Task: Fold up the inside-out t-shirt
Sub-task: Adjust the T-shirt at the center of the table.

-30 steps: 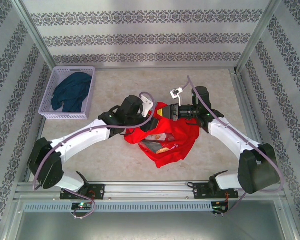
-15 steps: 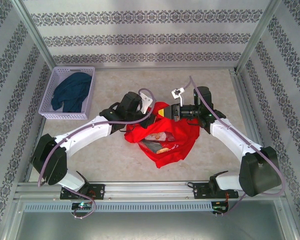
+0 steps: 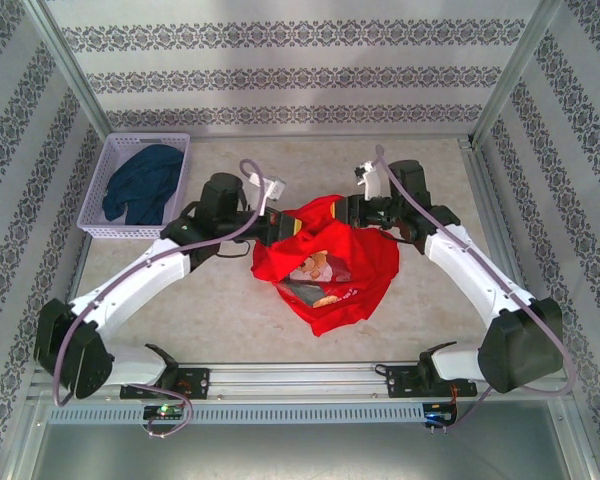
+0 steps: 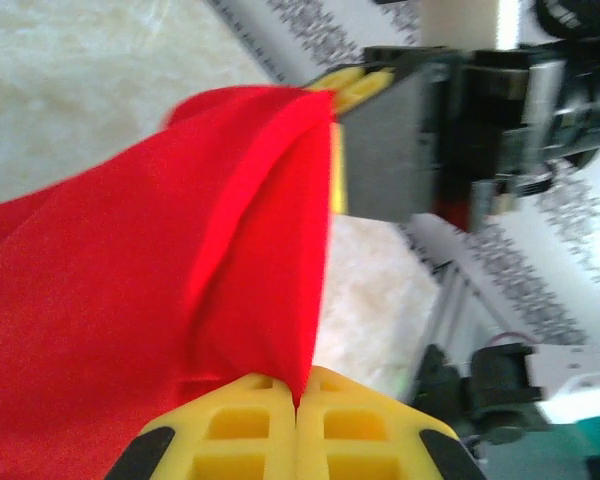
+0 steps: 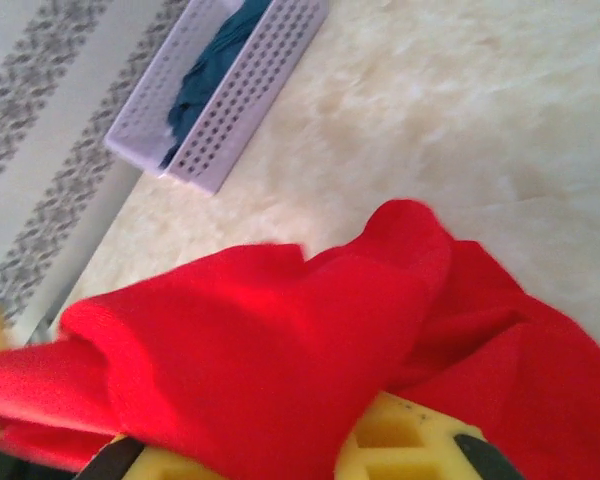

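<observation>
The inside-out t-shirt is bright red, bunched at mid-table, with a multicoloured print facing up. Its far edge is lifted and stretched between both grippers. My left gripper holds the left end; in the left wrist view its yellow jaws are shut on a pinch of red cloth. My right gripper is at the right end, and its yellow fingertips meet the taut corner of the cloth. In the right wrist view red fabric drapes over the yellow fingers and hides the gap.
A light purple perforated basket stands at the back left with a dark navy garment inside; the right wrist view shows the basket too. Patterned walls and metal posts enclose the table. Bare tabletop lies in front of the shirt.
The left jaws have closed on the shirt's edge and pulled it left. Both grippers have moved apart and toward the back, lifting and stretching the cloth between them.
</observation>
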You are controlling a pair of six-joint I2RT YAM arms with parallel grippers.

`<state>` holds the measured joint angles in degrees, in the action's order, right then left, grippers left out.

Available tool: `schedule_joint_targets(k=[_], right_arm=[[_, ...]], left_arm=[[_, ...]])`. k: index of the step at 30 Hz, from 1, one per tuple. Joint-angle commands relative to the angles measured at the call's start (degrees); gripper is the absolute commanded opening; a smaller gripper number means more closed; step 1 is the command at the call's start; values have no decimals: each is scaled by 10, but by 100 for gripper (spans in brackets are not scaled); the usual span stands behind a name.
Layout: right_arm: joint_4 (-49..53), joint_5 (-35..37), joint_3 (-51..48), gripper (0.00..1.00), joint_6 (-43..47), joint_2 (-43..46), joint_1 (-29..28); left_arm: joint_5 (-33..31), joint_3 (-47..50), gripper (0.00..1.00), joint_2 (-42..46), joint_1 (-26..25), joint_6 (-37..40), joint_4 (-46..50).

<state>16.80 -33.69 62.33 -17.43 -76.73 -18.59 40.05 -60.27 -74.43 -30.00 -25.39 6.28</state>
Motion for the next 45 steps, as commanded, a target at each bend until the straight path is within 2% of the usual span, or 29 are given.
schedule_joint_targets(k=[1, 5, 11, 15, 19, 21, 23, 26, 28, 30, 34, 37, 41, 42, 45], right_arm=[[79, 145, 37, 28, 42, -5, -15], [93, 189, 20, 39, 91, 42, -46], [60, 209, -64, 47, 141, 150, -119], [26, 203, -108, 51, 86, 168, -148], [-68, 188, -149, 56, -31, 138, -164], [-109, 196, -163, 63, -74, 116, -172], [-131, 227, -165, 65, -92, 93, -180], [-163, 253, -164, 64, -95, 63, -179], [-185, 248, -160, 58, -95, 47, -169], [-218, 213, -159, 43, -108, 31, -149], [-265, 116, -166, 0, -131, 16, -99], [-194, 147, -163, 0, -72, 39, -77], [-46, 284, -128, 0, 32, 58, -85], [-28, 297, -123, 5, 47, 61, -88], [-5, 311, -118, 30, 84, 92, -107]], left_arm=[[72, 25, 0, 16, 25, -121, -96], [74, 34, 0, 11, 39, -197, -141], [46, 28, 0, 16, 42, -221, -116], [37, 28, 0, 21, 42, -230, -112], [32, 28, 0, 26, 42, -229, -111], [32, 26, 0, 28, 42, -226, -107], [35, 26, 0, 30, 42, -223, -107], [39, 28, 0, 36, 42, -215, -103], [41, 29, 0, 42, 42, -206, -95], [43, 31, 0, 49, 43, -201, -94], [50, 58, 0, 68, 63, -244, -148], [67, 91, 0, 75, 91, -346, -243], [70, 112, 0, 75, 98, -447, -324], [69, 113, 0, 76, 98, -455, -323], [58, 108, 0, 82, 98, -435, -284]])
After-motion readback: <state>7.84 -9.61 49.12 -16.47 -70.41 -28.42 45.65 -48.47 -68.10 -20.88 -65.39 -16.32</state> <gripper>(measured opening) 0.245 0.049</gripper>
